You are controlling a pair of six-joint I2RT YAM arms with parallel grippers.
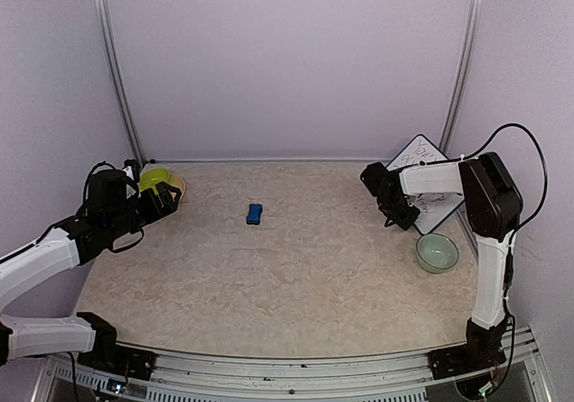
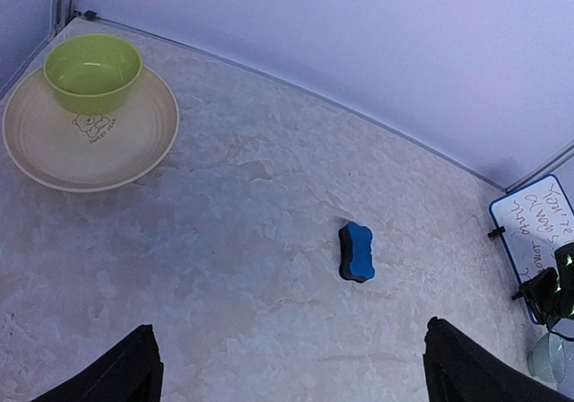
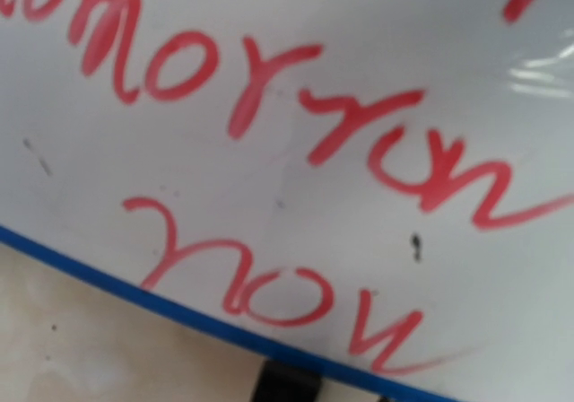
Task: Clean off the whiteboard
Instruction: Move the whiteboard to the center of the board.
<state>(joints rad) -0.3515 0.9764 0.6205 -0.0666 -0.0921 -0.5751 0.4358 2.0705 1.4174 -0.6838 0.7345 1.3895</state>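
Note:
The whiteboard (image 1: 420,158) leans at the back right of the table, with red handwriting on it. It fills the right wrist view (image 3: 296,151), where its blue frame edge runs along the bottom; it also shows in the left wrist view (image 2: 536,230). My right gripper (image 1: 402,214) is right in front of the board's lower part; its fingers do not show clearly. A small blue eraser block (image 1: 255,214) lies mid-table and shows in the left wrist view (image 2: 356,251). My left gripper (image 1: 167,199) is open and empty (image 2: 291,380), well to the left of the eraser.
A lime-green bowl (image 1: 154,179) sits on a beige plate (image 2: 134,142) at the back left, beside my left gripper. A pale green bowl (image 1: 437,252) stands near the right arm, just in front of the whiteboard. Walls enclose the back and sides.

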